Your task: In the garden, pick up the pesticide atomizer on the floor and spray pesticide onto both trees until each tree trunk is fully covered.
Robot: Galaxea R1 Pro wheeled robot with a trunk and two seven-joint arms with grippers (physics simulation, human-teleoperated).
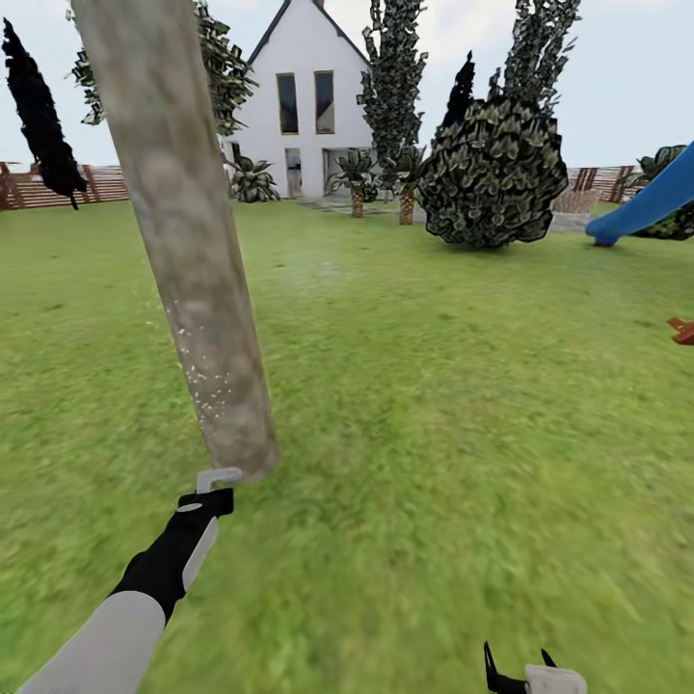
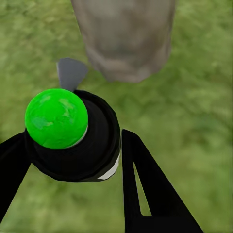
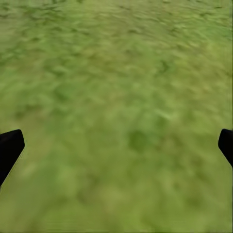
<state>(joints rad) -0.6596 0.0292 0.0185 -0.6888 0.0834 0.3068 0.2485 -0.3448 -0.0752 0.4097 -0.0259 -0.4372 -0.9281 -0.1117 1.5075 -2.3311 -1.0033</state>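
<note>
The sprayer (image 2: 73, 141) sat between the two black fingers (image 2: 150, 189) of the left claw (image 2: 68, 160), which was clamped on its dark round body; it had a bright green ball cap (image 2: 56, 118) and a pale grey nozzle piece (image 2: 72, 73) sticking out past the fingertips. In the head view the left claw (image 1: 207, 501) stood at the end of a black-and-white forearm, and the sprayer's light grey spout (image 1: 218, 478) poked up and forward from it, its long axis running on from the arm toward the tree trunk (image 1: 188, 241) just ahead. The spout ended just short of the trunk's foot (touching or not, I could not tell).

The trunk (image 2: 127, 39) was a thick pale grey-beige column with darker blotches, far wider than the claw, leaning slightly, with small white specks scattered over its lower part.

The right claw (image 3: 116, 145) hung low over bare grass (image 3: 116, 97), its two black fingertips spread wide apart with nothing between them; in the head view the right claw (image 1: 525, 675) sat well to the right of the left one.

Beyond the trunk lay the lawn (image 1: 434, 386), then a dark leafy bush (image 1: 493, 173), a blue slide (image 1: 651, 202), a slatted fence (image 1: 58, 188) and a white house (image 1: 304, 96).
</note>
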